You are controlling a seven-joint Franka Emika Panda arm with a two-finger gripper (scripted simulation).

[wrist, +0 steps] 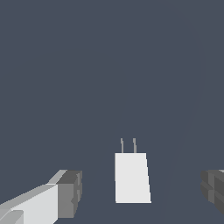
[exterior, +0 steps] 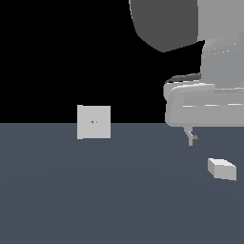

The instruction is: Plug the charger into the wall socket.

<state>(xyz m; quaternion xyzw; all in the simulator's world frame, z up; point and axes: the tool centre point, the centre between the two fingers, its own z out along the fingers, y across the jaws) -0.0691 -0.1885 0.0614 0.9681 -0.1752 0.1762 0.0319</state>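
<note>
Between our fingers (wrist: 141, 192), which are spread wide and grip nothing, we see the charger (wrist: 131, 177) lying on the tabletop (exterior: 119, 200), two thin prongs showing. Well apart, toward the exterior view's left, stands the wall socket (exterior: 94, 122).

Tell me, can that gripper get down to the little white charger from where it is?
Probably yes. The gripper is open, with the charger lying between its fingers in the wrist view, untouched. Nothing lies in between; the wall socket stands well away.
</note>
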